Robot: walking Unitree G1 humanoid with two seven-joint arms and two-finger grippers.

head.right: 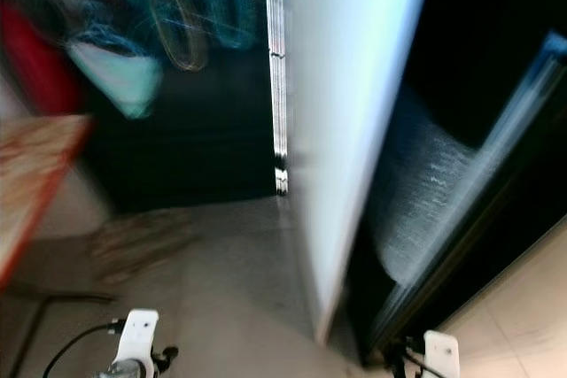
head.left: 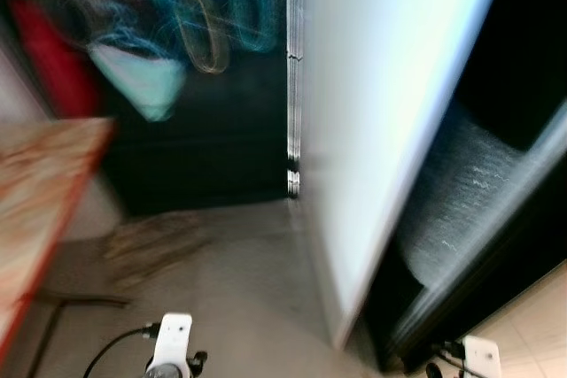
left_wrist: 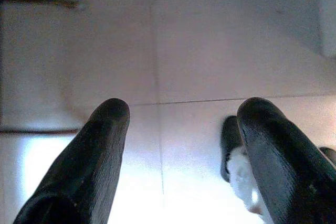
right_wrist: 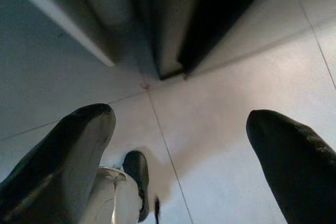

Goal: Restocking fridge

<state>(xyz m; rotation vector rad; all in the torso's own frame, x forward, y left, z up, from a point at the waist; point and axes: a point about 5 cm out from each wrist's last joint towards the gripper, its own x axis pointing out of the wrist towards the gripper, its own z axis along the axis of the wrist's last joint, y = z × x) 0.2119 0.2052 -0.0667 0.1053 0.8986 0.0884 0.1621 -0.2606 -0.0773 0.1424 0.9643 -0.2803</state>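
The head views are blurred. A tall white fridge door [head.left: 381,112] stands open edge-on before me, with the dark fridge inside [head.left: 469,192] to its right. Both arms hang low, their white wrists at the bottom of the view: left [head.left: 173,343], right [head.left: 478,356]. My left gripper [left_wrist: 184,111] is open over pale floor tiles with nothing between its fingers. My right gripper [right_wrist: 181,116] is also open and empty, above the floor near the fridge's bottom corner [right_wrist: 168,69].
A reddish patterned tabletop [head.left: 44,192] juts in at the left. Blurred red [head.left: 53,59] and teal [head.left: 142,77] things lie behind it against a dark panel. A thin dark table leg stands on the grey floor. My own foot [right_wrist: 137,169] shows below the right gripper.
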